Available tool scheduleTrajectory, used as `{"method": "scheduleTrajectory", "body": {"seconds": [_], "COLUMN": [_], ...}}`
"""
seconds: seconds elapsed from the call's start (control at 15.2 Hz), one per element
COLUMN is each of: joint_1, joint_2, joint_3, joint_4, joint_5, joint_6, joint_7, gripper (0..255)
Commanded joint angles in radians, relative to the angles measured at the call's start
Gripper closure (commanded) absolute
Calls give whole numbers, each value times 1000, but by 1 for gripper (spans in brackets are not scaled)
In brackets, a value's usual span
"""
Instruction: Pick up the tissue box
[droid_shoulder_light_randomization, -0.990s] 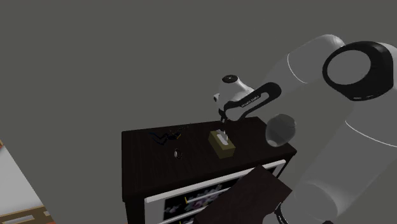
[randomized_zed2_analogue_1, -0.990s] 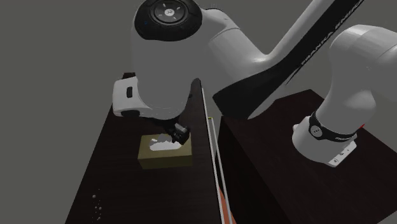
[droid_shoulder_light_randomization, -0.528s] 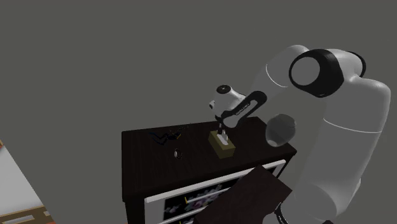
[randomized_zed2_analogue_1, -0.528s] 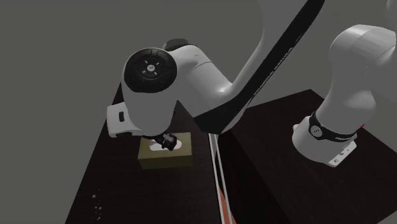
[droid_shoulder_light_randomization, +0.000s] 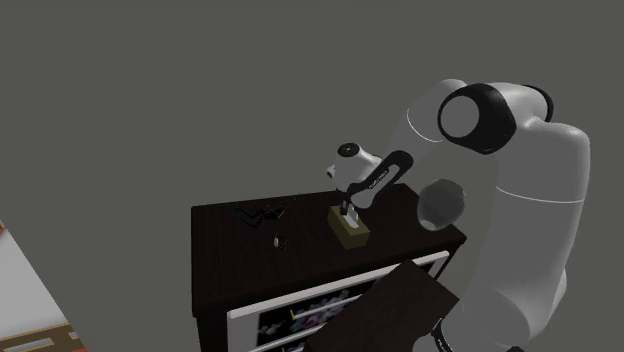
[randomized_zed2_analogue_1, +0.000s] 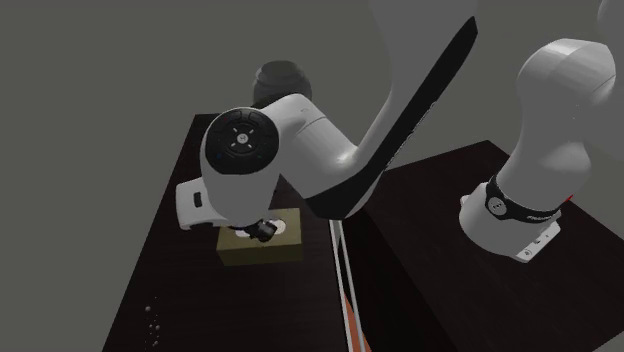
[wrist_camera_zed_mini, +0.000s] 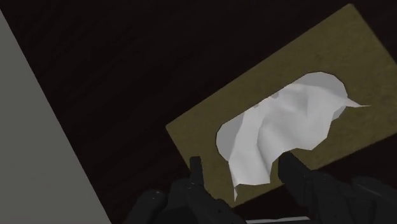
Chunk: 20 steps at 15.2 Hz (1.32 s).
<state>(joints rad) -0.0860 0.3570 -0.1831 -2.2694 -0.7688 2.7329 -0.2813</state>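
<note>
Tissue box (wrist_camera_zed_mini: 210, 130), olive-brown, lies flat on the dark cabinet top (droid_shoulder_light_randomization: 225, 255), directly under the gripper (wrist_camera_zed_mini: 242, 162). White tissue (wrist_camera_zed_mini: 280, 121) bunches out of its top slot. Fingers stand apart, nothing held; the tissue's near end sits between them, and both tips are over the box's top near one short end.

Handling, judged: light, thin-walled, likely card, so it dents under a hard squeeze. The tissue is soft and gives no hold, so skip it. Best hold is across the narrow width, pads on the two long side walls, low enough to clear the top edge. The finger line looks skewed to those walls.

Hard to tell: whether the tips touch the top. Side walls are hidden from the wrist; the far corner is cut off. From the second exterior view the wrist covers much of the box (randomized_zed2_analogue_1: 285, 247). From the shoulder view the gripper (droid_shoulder_light_randomization: 349, 211) and box (droid_shoulder_light_randomization: 352, 233) overlap, with the gap unreadable.
</note>
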Motion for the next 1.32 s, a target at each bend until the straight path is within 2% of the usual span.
{"method": "scheduleTrajectory", "body": {"seconds": [0.0,0.53,1.25], "joint_1": [0,1,-19], "joint_2": [2,3,-133], "joint_3": [-1,-1,38], "joint_4": [0,1,-18], "joint_5": [-2,-2,93], "joint_6": [2,2,-106], "joint_7": [2,2,-112], "gripper": [255,255,255]}}
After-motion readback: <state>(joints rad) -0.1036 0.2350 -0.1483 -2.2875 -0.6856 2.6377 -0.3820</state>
